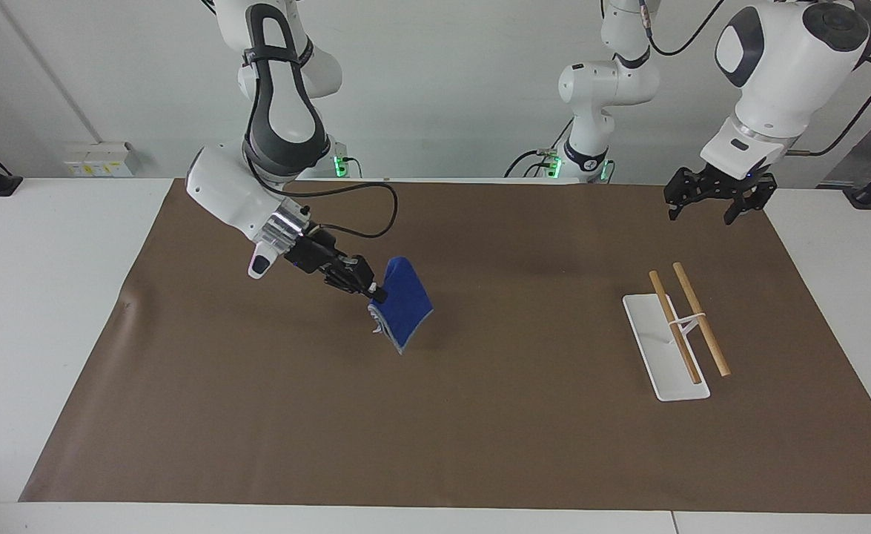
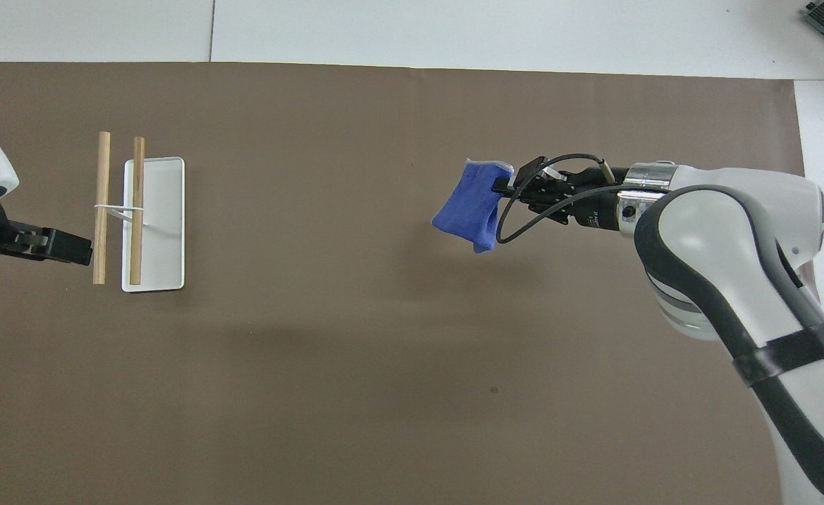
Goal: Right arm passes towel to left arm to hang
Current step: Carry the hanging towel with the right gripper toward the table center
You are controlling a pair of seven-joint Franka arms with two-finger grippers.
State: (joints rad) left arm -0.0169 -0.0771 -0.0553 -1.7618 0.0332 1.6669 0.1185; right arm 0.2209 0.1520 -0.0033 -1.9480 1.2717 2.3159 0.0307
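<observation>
A brown mat covers the white table before a pale wall. The left arm is cut off overhead; its waiting left gripper hangs spread near the wooden-railed rack. The right gripper pinches the soft blue towel, drooping above mid-mat.

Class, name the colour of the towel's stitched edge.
Pale grey, on the bright blue towel; clearest in the facing view.
</observation>
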